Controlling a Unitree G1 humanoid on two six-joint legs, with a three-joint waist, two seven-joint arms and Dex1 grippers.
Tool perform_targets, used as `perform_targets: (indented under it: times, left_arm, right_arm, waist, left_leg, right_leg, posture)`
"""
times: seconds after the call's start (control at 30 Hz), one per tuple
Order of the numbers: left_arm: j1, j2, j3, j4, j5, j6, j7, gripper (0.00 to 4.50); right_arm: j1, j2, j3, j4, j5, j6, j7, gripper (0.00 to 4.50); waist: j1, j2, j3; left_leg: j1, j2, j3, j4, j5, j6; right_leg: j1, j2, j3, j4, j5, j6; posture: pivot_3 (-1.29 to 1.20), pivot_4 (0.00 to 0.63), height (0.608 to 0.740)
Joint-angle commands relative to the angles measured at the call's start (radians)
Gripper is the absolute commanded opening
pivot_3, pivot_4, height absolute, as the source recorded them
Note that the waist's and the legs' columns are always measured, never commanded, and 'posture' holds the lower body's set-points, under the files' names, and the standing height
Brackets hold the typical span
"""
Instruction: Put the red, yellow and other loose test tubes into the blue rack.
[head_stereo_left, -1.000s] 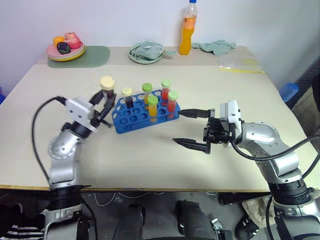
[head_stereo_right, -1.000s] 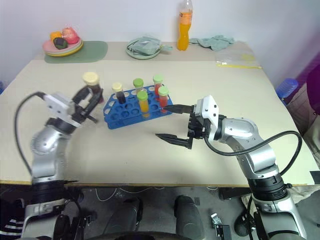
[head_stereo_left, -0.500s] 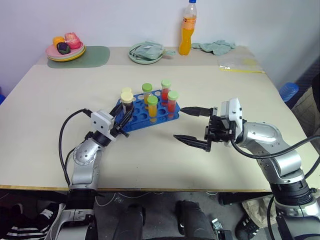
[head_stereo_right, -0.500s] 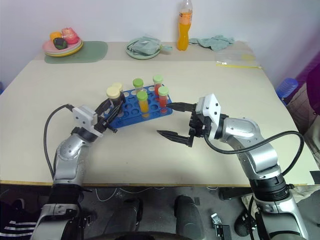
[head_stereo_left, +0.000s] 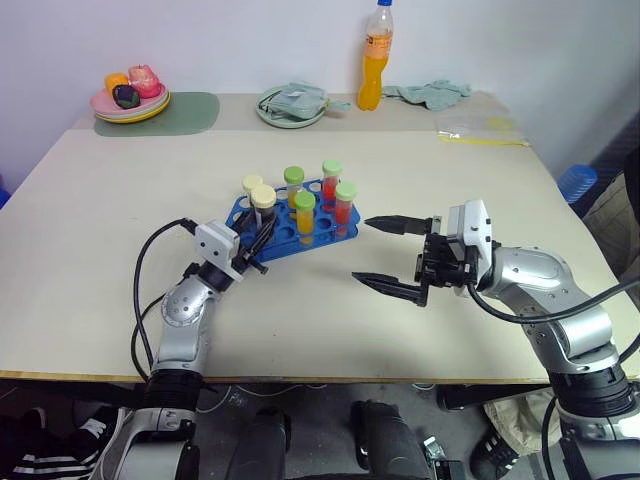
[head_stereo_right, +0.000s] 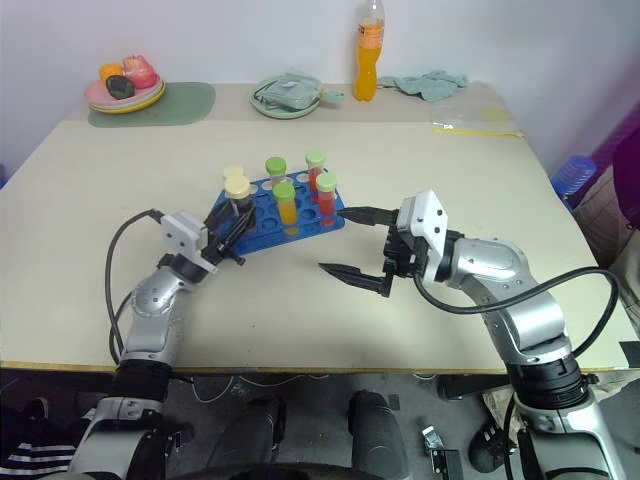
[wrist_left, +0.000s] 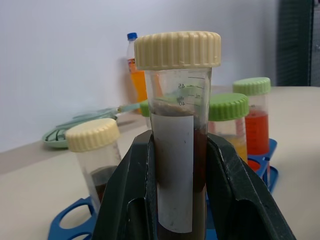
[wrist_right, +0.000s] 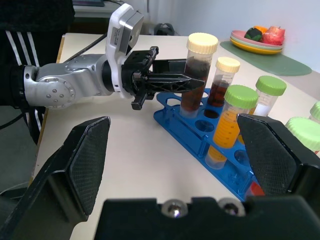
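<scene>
Six tubes in all: four green-capped, two cream-capped. Five stand in the rack (head_stereo_left: 290, 226); the sixth, the dark tube (head_stereo_left: 263, 207), is upright, cap at twelve o'clock, clamped in the left gripper (head_stereo_left: 258, 237) over the rack's near-left corner. At three o'clock, the right gripper (head_stereo_left: 384, 254) gapes wide, empty.

Wall: plain white (head_stereo_left: 200, 40), right behind the far edge.
Tabletop: pale beige (head_stereo_left: 90, 240) (evenly lit, soft shadows).
Floor: dark grey (head_stereo_left: 330, 400), cables beneath.
</scene>
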Motion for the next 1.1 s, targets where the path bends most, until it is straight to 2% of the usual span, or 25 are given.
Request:
perform_targets:
  times: [0.03,0.33,0.43,0.53,0.57,0.6,0.7,0.9,0.93,1.03,1.1]
  left_arm:
    - [0.009,-0.003,-0.001,-0.027,-0.038,0.01,-0.004,0.8]
    - [0.026,-0.001,0.041,-0.064,-0.194,0.137,-0.05,0.8]
    - [0.027,0.013,0.067,-0.084,-0.237,0.174,-0.057,2.23]
    - [0.035,0.045,0.066,-0.114,-0.198,0.156,-0.053,3.78]
    - [0.043,0.065,0.067,-0.128,-0.178,0.147,-0.054,4.22]
    - [0.056,0.085,0.074,-0.152,-0.187,0.157,-0.065,4.37]
    - [0.104,0.15,0.094,-0.232,-0.23,0.215,-0.1,4.37]
    - [0.249,0.398,0.209,-0.406,-0.427,0.421,-0.29,4.37]
    - [0.257,0.415,0.216,-0.419,-0.44,0.439,-0.298,4.37]
    - [0.326,0.604,0.362,-0.388,-0.579,0.574,-0.513,4.37]
    - [0.342,0.657,0.387,-0.373,-0.599,0.618,-0.553,4.37]
  right_arm:
    - [0.001,-0.011,-0.032,-0.049,0.011,-0.001,-0.009,4.5]
    - [-0.005,-0.008,-0.03,-0.047,0.009,-0.003,-0.015,4.5]
    - [-0.01,-0.002,-0.025,-0.035,0.004,-0.01,-0.016,4.5]
    - [-0.01,-0.001,-0.021,-0.025,0.003,-0.012,-0.01,4.5]
    - [-0.008,0.0,-0.02,-0.02,0.001,-0.016,-0.008,4.5]
    - [-0.005,-0.002,-0.02,-0.014,-0.002,-0.022,-0.004,4.5]
    - [0.0,-0.006,-0.025,0.004,-0.006,-0.033,0.007,4.5]
    - [0.027,-0.037,-0.052,0.04,-0.012,-0.065,0.046,4.5]
    - [0.031,-0.043,-0.06,0.051,-0.01,-0.073,0.054,4.5]
    - [0.078,-0.072,-0.088,0.059,-0.01,-0.092,0.079,4.5]
    - [0.092,-0.086,-0.1,0.075,-0.01,-0.106,0.099,4.5]
  waist:
    - [0.0,0.0,0.0]
    - [-0.002,0.0,0.0]
    - [-0.003,0.0,0.0]
    - [-0.002,0.0,0.0]
    - [-0.001,0.0,0.0]
    - [-0.002,0.0,0.0]
    - [-0.004,0.0,0.0]
    - [-0.005,0.002,0.001]
    - [-0.001,0.003,0.002]
    - [-0.003,0.002,0.002]
    - [-0.003,0.004,0.003]
  left_leg:
    - [0.0,0.0,0.0,0.0,0.0,0.0]
    - [0.0,0.0,0.0,0.0,0.0,0.0]
    - [0.0,0.0,0.0,-0.001,0.0,0.0]
    - [0.0,0.0,0.0,-0.001,0.0,0.0]
    - [0.0,0.0,0.0,0.0,0.0,0.0]
    - [0.0,0.0,0.0,-0.001,0.0,0.0]
    - [0.0,0.0,0.0,-0.001,0.0,0.0]
    - [0.0,0.001,0.0,-0.004,0.0,0.0]
    - [0.0,0.001,0.0,-0.004,0.0,0.0]
    - [-0.002,0.001,0.0,-0.004,-0.001,0.0]
    - [-0.002,0.001,0.0,-0.006,-0.001,0.0]
  right_leg:
    - [0.0,0.0,0.0,0.0,0.0,0.0]
    - [0.0,0.0,0.0,0.0,-0.001,-0.002]
    - [0.0,0.0,0.0,0.0,-0.001,-0.002]
    - [0.0,0.0,0.0,-0.001,-0.001,-0.002]
    - [0.0,0.0,0.0,-0.001,-0.001,-0.002]
    - [0.0,0.0,0.0,-0.001,-0.001,-0.002]
    - [0.0,0.0,0.0,-0.002,-0.001,-0.002]
    - [0.0,0.0,0.0,-0.005,-0.001,-0.003]
    - [0.0,0.0,0.0,-0.005,-0.002,-0.003]
    - [0.0,0.0,0.0,-0.007,-0.002,-0.002]
    - [-0.001,0.0,0.0,-0.009,-0.002,-0.002]
  posture:
    - [0.0,0.15,0.74]
    - [0.0,0.15,0.74]
    - [0.0,0.15,0.74]
    - [0.0,0.15,0.74]
    - [0.0,0.15,0.74]
    - [0.0,0.15,0.74]
    - [0.0,0.15,0.74]
    - [0.0,0.15,0.74]
    - [0.0,0.15,0.74]
    - [0.0,0.15,0.74]
    - [0.0,0.15,0.74]
